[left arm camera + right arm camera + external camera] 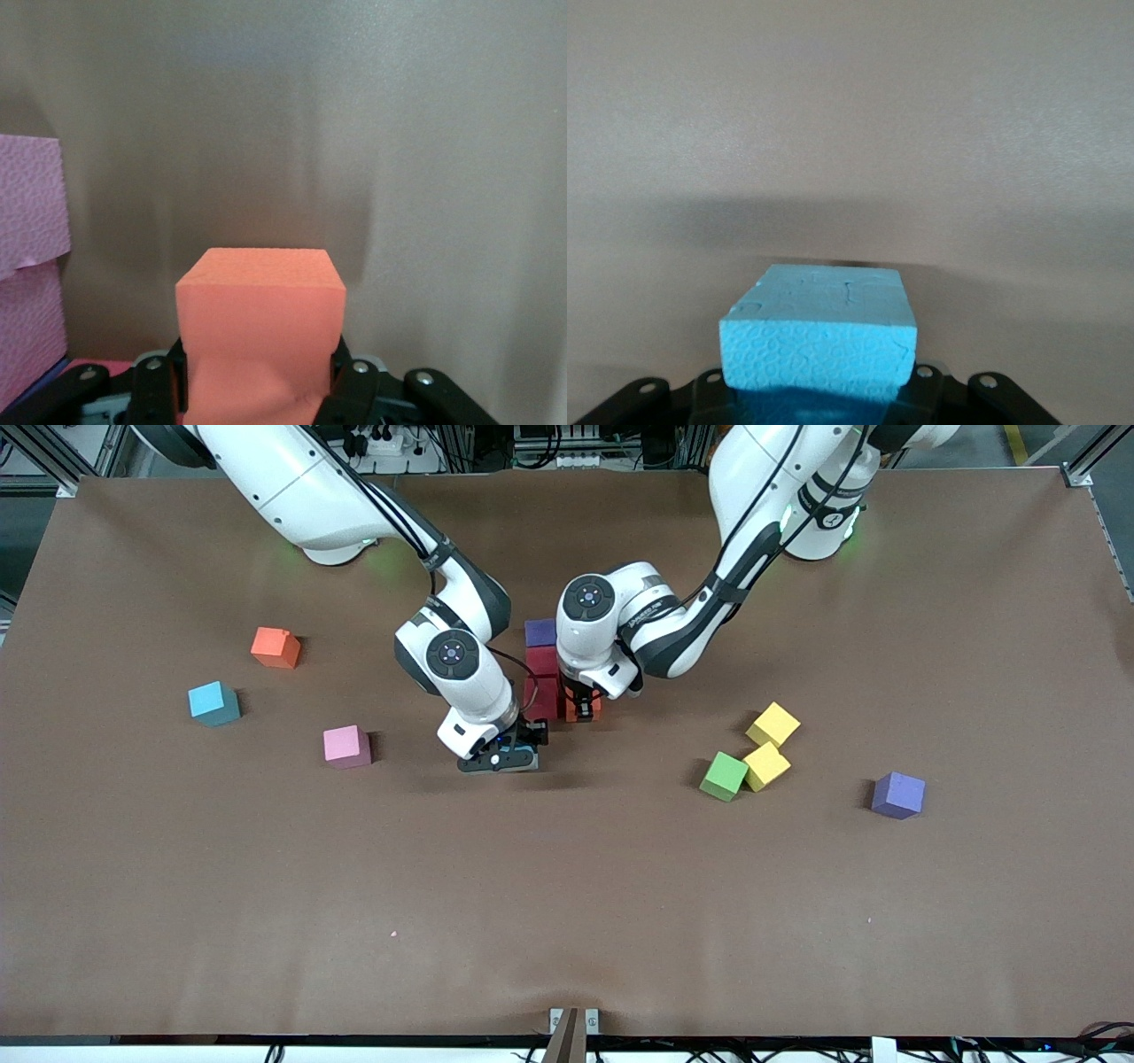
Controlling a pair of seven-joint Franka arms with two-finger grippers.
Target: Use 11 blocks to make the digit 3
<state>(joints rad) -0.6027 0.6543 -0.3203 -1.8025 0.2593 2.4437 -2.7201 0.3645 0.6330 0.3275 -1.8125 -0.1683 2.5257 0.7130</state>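
Meanwhile, my left claw (pixel 257 390) is clamped on an orange block (pixel 260 341) beside the short column of a purple block (pixel 539 632) and dark red blocks (pixel 541 682). My right claw (pixel 819 394) grips a light blue block (pixel 819 341), apparently low over the table (pixel 567 912) at the column's seven o'clock. Yellow blocks (pixel 772 724) and a green block (pixel 724 776) lie loose toward four o'clock.

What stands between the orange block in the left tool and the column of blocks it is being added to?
Nothing visible. The left tool holds the orange block close beside the column; no block shows in between. The right tool, holding a light blue block, is over bare table, off that path.
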